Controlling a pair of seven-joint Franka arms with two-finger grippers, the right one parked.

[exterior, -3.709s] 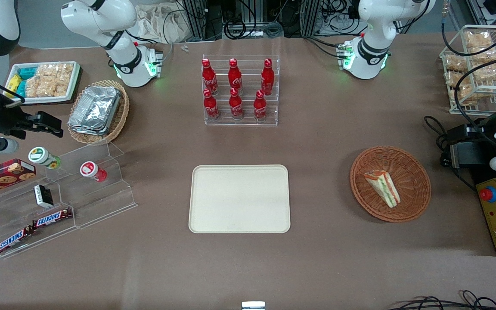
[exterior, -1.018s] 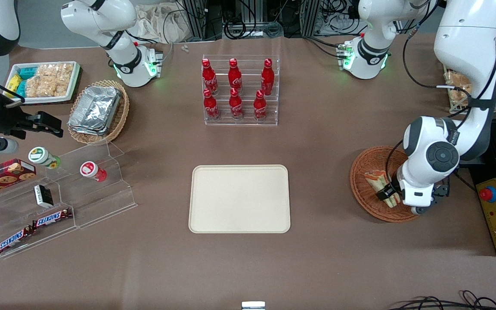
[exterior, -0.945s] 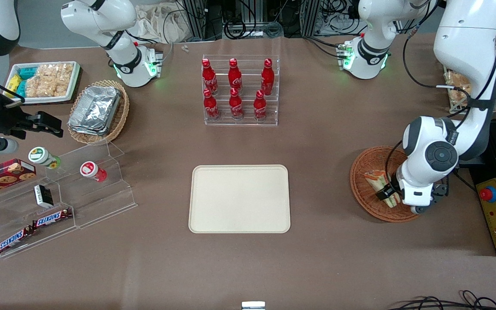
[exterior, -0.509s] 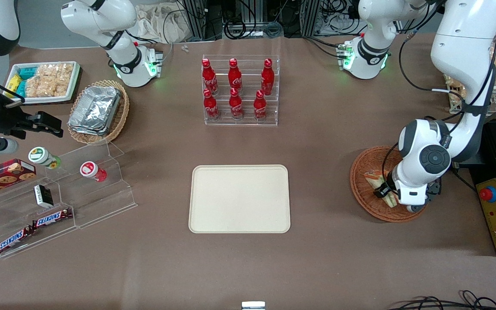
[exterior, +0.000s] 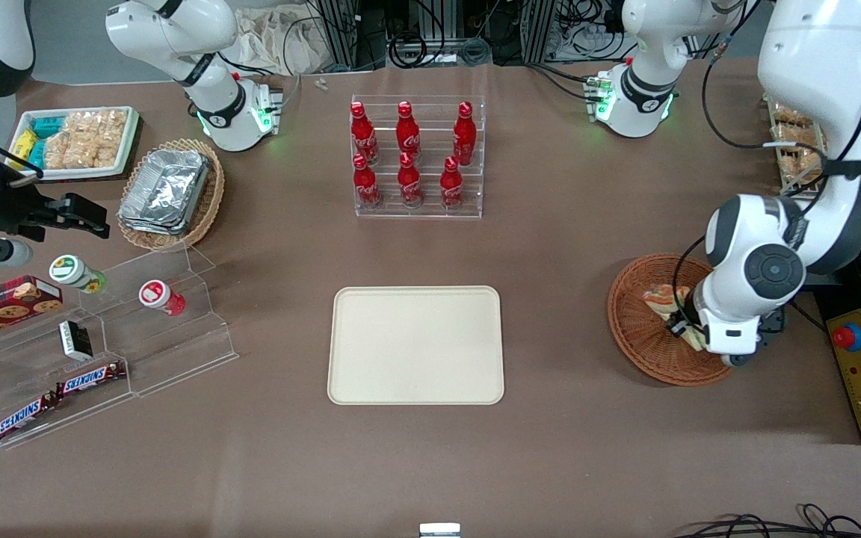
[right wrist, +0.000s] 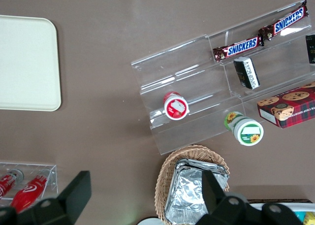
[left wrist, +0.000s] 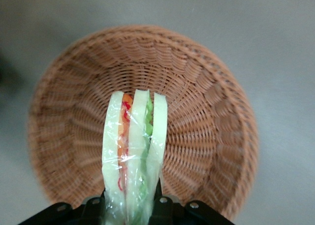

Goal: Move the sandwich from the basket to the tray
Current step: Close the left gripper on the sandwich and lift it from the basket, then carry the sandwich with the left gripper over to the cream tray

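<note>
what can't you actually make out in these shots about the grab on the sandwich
- Front view: the gripper and much of the sandwich are hidden by the arm's own wrist, above the basket.
- Left wrist view: the sandwich's gripped end is cut off by the frame edge, though the jaws press its sides.
- Whether it has fully cleared the basket: no side view.

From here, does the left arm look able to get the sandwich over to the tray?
Probably yes. The gripper is shut on the sandwich above the basket, and only bare table lies between the basket and the tray. Nothing stands in that path.
</note>
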